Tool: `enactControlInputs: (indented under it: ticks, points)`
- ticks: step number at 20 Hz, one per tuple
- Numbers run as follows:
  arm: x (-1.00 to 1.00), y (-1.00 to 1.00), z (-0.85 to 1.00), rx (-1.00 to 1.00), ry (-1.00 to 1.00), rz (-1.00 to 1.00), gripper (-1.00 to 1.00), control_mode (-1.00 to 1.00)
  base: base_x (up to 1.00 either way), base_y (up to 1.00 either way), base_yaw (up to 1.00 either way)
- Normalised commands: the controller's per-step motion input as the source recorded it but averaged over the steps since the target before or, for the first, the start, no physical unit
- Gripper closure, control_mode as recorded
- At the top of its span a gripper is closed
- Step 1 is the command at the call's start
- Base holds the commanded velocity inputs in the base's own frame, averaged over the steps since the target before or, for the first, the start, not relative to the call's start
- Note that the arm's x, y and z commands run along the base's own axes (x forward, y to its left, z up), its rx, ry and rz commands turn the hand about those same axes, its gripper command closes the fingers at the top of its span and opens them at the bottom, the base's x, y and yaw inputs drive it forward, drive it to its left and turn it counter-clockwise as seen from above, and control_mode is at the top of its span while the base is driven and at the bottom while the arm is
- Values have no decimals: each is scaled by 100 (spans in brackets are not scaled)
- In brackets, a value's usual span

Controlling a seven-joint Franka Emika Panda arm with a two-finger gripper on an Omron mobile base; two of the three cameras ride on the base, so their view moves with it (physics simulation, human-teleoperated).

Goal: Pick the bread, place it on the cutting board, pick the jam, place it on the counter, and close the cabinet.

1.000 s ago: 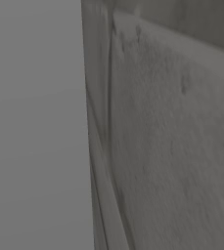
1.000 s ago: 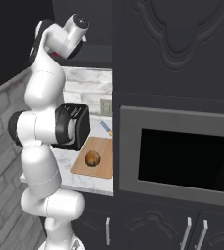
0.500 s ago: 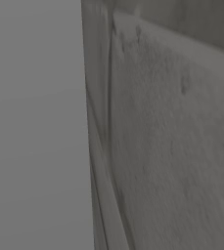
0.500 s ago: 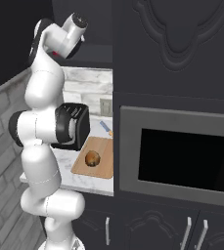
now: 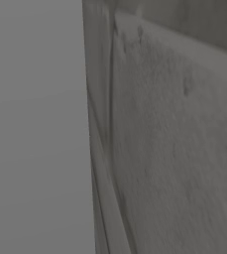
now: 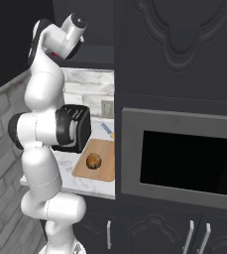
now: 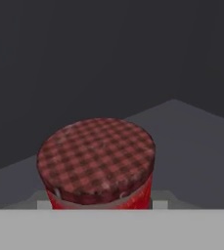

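The jam jar (image 7: 96, 161), red with a checkered red lid, sits right in front of the hand camera inside a dark cabinet. My gripper (image 7: 99, 205) has a pale fingertip pressed against each side of the jar, so it looks shut on it. In the right base view my arm reaches up, and its wrist (image 6: 74, 27) is at the dark upper cabinet opening (image 6: 85, 20). The round brown bread (image 6: 93, 161) rests on the wooden cutting board (image 6: 105, 149) on the counter.
A tall dark cabinet with a built-in microwave (image 6: 184, 158) stands right of the marble counter (image 6: 85, 184). A blue-handled utensil (image 6: 106, 130) lies behind the board. A grey brick wall (image 6: 6, 114) runs along the left. In the left base view, grey wall surfaces (image 5: 174, 149) are very close.
My wrist has shifted slightly to the left at the upper cabinet. The bread and the board have not moved.
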Motion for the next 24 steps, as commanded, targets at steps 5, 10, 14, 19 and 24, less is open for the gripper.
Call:
enactControlInputs:
  ticks: [5,10,14,19,24]
  points:
    - [-16,-7,0,0,0,0,100,-100,0,0,0]
    - [-22,-20,0,0,0,-2,100,-100,0,0,0]
    - [-37,-20,0,0,0,-2,100,-100,0,0,0]
    - [-48,-16,0,0,0,-6,100,-100,0,0,0]
    - [-48,-12,0,0,0,-9,100,-100,0,0,0]
